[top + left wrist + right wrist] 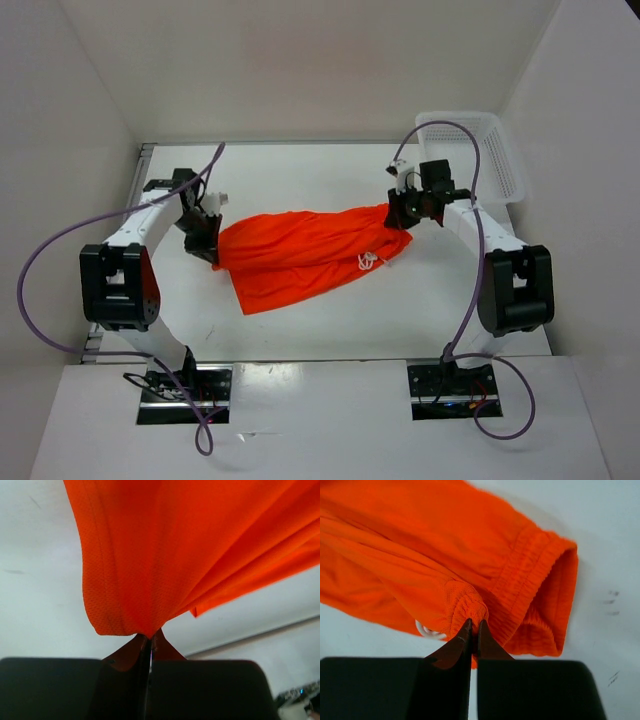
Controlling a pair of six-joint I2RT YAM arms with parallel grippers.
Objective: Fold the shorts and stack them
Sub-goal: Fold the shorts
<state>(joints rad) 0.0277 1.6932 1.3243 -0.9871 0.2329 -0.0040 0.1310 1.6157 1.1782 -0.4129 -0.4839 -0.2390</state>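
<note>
The bright orange shorts (305, 252) stretch across the white table between my two grippers. My left gripper (212, 247) is shut on the left hem corner; in the left wrist view (150, 636) the fabric (175, 550) hangs up from the pinched tips. My right gripper (398, 213) is shut on the gathered waistband at the right end; the right wrist view (474, 625) shows the tips pinching the waistband (530, 580). The white drawstring (368, 262) lies at the lower right edge of the shorts and peeks out under the cloth in the right wrist view (427, 631).
A white plastic basket (480, 155) stands at the back right corner against the wall. White walls enclose the table on three sides. Purple cables loop off both arms.
</note>
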